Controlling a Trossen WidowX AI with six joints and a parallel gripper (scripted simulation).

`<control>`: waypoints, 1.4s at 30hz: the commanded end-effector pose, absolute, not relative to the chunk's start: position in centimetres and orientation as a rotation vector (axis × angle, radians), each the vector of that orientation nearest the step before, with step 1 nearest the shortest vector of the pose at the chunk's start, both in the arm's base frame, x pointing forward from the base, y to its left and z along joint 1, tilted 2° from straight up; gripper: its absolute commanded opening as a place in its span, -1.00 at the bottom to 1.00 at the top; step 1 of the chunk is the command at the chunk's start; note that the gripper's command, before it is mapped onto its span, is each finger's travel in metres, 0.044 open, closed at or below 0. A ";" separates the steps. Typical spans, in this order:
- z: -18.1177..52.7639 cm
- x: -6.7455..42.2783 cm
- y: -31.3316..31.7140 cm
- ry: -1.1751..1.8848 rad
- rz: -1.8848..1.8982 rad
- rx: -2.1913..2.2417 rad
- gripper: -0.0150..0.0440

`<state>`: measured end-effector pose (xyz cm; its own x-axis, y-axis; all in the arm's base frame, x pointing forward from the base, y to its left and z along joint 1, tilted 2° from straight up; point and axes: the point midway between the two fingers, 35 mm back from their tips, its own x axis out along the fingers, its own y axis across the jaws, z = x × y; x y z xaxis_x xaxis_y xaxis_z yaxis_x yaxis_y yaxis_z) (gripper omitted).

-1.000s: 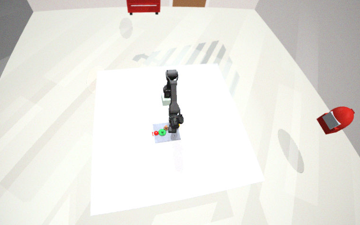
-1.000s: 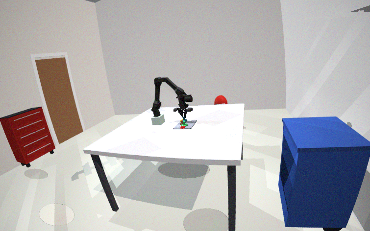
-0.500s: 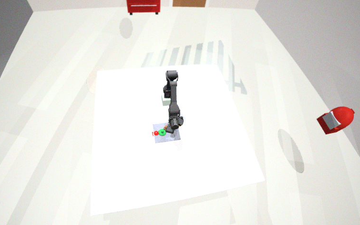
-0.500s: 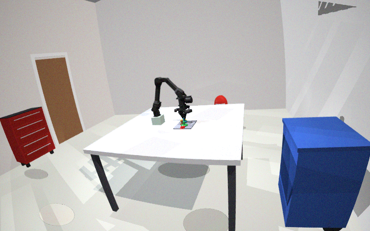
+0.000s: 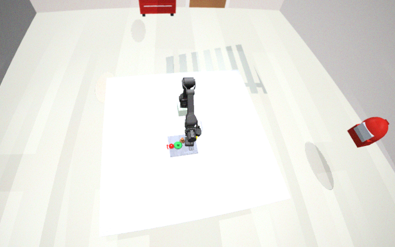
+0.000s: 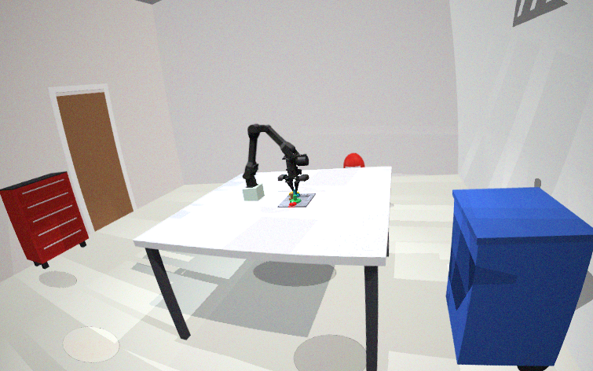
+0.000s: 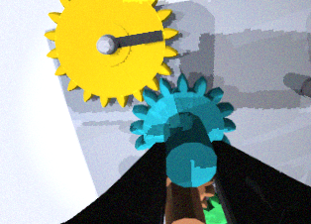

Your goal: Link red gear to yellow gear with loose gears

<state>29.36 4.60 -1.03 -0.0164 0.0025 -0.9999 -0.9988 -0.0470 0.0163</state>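
My gripper (image 7: 187,151) (image 6: 294,192) is shut on the upright hub of the teal gear (image 7: 198,104), over the grey board (image 5: 177,153) (image 6: 308,200) (image 7: 258,64). The teal gear's teeth border those of the yellow gear (image 7: 89,64) (image 5: 196,137) with its black stripe; I cannot tell whether the teal gear sits flat. The red gear (image 5: 171,147) (image 6: 292,203) is at the board's left in the top view, beside the green gear (image 5: 178,145) (image 6: 295,200) (image 7: 214,213). The orange-brown gear (image 5: 182,139) stands between the green gear and my gripper. The peg under the teal gear is hidden.
A bare peg (image 7: 307,86) stands at the right edge of the wrist view. The pale block (image 5: 181,111) (image 6: 253,192) is by the arm's base on the white table (image 5: 149,190) (image 6: 243,225). The red arrow (image 5: 167,146) is beside the red gear.
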 end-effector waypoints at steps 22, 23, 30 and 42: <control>-1.6 29.3 4.5 1.284 1.113 -1.097 -0.49; -1.6 29.3 4.5 1.292 1.098 -1.083 -0.49; -1.6 29.4 4.5 1.322 1.043 -1.028 -0.49; -1.6 29.4 4.6 1.255 1.162 -1.145 -0.40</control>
